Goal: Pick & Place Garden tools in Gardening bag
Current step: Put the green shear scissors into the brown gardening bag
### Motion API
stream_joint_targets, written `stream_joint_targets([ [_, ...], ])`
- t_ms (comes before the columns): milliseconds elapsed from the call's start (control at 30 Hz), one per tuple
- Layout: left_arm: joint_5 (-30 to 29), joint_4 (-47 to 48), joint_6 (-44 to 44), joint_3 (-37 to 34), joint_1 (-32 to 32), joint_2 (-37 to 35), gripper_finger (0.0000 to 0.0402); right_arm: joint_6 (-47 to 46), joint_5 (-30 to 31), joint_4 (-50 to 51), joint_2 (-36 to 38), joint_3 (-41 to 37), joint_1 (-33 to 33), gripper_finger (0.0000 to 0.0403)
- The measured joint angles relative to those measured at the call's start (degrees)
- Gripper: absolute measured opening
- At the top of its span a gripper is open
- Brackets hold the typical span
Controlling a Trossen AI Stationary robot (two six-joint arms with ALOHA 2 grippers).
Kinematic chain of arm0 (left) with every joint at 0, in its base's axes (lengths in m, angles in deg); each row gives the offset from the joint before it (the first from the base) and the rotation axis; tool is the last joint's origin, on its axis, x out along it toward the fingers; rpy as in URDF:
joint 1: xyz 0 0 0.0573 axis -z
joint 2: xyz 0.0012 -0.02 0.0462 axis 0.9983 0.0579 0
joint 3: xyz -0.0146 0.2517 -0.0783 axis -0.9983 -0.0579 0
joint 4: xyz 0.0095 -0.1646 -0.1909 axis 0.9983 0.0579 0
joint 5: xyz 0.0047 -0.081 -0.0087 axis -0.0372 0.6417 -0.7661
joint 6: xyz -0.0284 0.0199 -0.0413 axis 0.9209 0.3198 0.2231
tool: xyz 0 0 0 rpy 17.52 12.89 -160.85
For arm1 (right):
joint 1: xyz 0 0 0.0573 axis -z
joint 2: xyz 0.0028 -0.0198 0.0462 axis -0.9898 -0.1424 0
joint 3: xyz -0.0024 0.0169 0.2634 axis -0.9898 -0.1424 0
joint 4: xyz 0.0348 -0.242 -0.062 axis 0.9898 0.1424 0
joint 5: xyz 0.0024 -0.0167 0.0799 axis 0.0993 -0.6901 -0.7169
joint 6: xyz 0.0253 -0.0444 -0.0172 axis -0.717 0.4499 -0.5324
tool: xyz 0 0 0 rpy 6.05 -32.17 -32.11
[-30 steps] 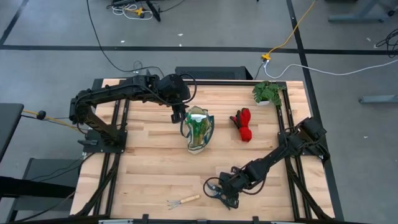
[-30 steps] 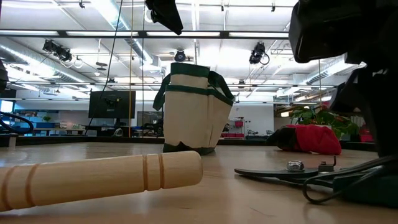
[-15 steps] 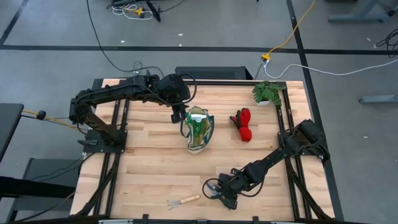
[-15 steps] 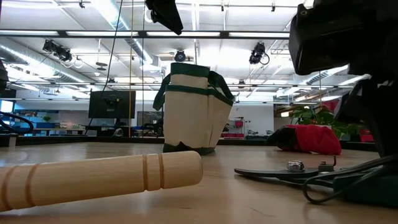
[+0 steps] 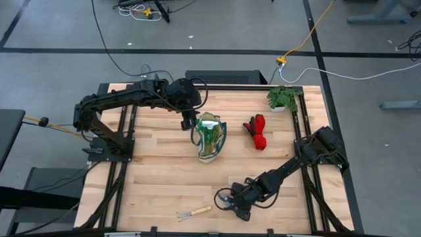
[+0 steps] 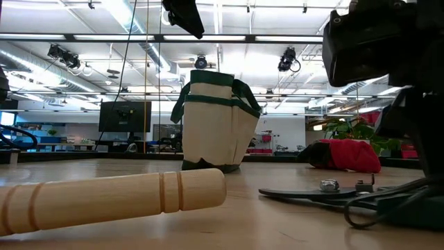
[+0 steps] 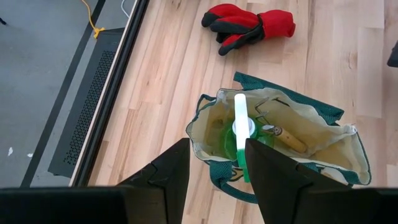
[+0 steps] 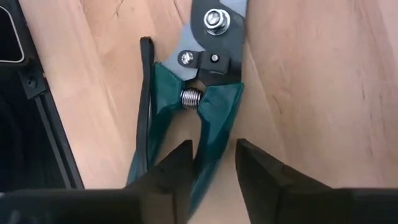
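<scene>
Your right gripper (image 8: pixel 208 165) is down at the near edge of the table (image 5: pixel 158 171), right of centre, with its two fingers spread on either side of one green handle of the pruning shears (image 8: pixel 202 93); a gap shows between the fingers and the handle, so nothing is pinched. The shears lie flat on the wood with the spring between the handles and the dark blade pointing away from the gripper. Just to the left of them in the high view a small hand rake (image 5: pixel 193 212) lies on the table, wooden handle toward the shears; from the low camera its handle fills the near left foreground. Further back, near the middle of the table, the gardening bag (image 5: pixel 210 136) stands upright and open. Your left gripper (image 7: pixel 214 177) hangs above its far left side with fingers parted and holding nothing, and through them you see the green spray bottle (image 7: pixel 241 134) standing inside the bag beside a wooden handle. The red-and-black gloves (image 5: pixel 256 131) lie on the table to the right of the bag, well apart from it, and the potted plant (image 5: pixel 283 97) sits at the far right corner.
</scene>
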Motion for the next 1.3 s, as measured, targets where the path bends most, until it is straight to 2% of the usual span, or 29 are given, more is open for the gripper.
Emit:
stream_joint_targets([
  [167,0.0,0.0,-0.02,0.0,0.0,0.0,0.0163,-0.73,1.65,0.65,-0.04,-0.04,-0.86,0.0086],
  [367,-0.02,0.0,-0.02,0.0,0.0,0.0,0.0163,-0.34,2.06,1.19,0.0,-0.04,-0.95,0.0018],
  [600,-0.01,0.02,-0.01,0.0,0.0,0.0,0.0163,0.43,2.03,1.3,0.82,-0.1,-0.82,0.0017],
  [967,-0.02,0.09,0.0,0.0,0.0,0.0,0.0163,3.61,10.1,6.47,6.78,-0.37,0.56,0.0015],
  [1300,0.0,0.11,0.0,0.0,0.0,0.0,0.0163,10.36,13.16,4.57,8.26,-0.14,2.97,0.0011],
])
